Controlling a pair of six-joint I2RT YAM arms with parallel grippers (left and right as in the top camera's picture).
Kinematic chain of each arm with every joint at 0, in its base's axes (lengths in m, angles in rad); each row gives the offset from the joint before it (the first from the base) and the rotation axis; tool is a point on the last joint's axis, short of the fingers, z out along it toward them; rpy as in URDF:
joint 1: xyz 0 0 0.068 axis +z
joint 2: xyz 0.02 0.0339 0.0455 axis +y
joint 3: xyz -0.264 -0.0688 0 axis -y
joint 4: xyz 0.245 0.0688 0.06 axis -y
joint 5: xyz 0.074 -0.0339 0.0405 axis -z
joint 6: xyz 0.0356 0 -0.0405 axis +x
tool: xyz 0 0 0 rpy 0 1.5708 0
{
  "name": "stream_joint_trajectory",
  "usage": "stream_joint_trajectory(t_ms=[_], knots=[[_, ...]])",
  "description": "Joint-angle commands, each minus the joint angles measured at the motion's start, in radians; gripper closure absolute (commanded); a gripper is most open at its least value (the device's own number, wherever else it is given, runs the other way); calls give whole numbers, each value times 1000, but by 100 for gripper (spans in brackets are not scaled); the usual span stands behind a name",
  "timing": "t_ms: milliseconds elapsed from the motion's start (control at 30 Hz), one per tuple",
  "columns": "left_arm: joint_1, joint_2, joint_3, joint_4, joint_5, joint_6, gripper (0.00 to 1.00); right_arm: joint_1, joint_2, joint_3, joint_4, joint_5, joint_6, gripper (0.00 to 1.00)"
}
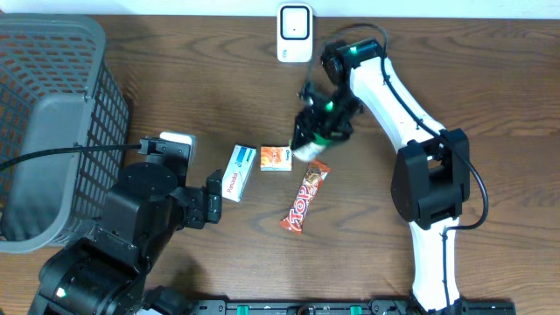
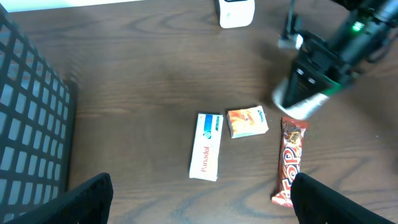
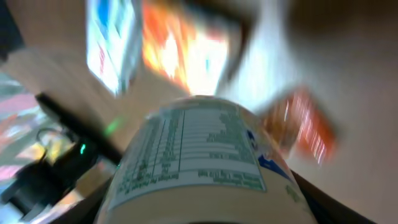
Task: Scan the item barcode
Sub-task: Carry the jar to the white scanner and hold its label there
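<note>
Overhead, a small white bottle (image 1: 308, 151) is seen clamped in the right jaws near the middle of the bench (image 1: 490, 87). It sits just right of an orange box (image 1: 276, 158) and over the far end of a bar (image 1: 304, 197). The scanner (image 1: 295, 33) stands at the far edge, well apart from the bottle. The left jaws are spread wide and grasp nothing. They are parked at the near left beside a Panadol box (image 1: 237, 172), with a basket (image 1: 101, 96) further left.

The step in hand is judged to be the carry: the bottle is held but not yet presented to the scanner. A swing toward the far edge is called for next, with a turn of the wrist so that the barcode faces the scanner's window.

From the left wrist, the bottle is shown tilted and apparently clear of the bench, which cannot be settled from overhead. Only from the right wrist can the label be read: a green-framed panel of fine print is turned to the camera. No barcode can be made out there, the surroundings are blurred, and the scanner is not shown.
</note>
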State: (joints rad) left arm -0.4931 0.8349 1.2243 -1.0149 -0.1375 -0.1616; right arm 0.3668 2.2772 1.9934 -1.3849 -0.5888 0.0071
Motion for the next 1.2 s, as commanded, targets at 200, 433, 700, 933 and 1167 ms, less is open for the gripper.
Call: stream_joint_trajectory(t_ms=[200,433,700,933,1167], knots=[[-3,-4,2,-2,-6,-16,9,-15,-5,21,389,235,-20,58],[-3,-4,2,-2,-6,-16,9,-12,-1,19,649,446,-8,56],[-3,-4,2,-2,-6,-16,8,-11,7,-15,942,561,71,51],[-3,-4,2,-2,-6,-16,9,-11,121,-30,1201,585,92,39],[-3,-4,2,-2,-6,-16,9,5,179,-30,1381,724,88,38]])
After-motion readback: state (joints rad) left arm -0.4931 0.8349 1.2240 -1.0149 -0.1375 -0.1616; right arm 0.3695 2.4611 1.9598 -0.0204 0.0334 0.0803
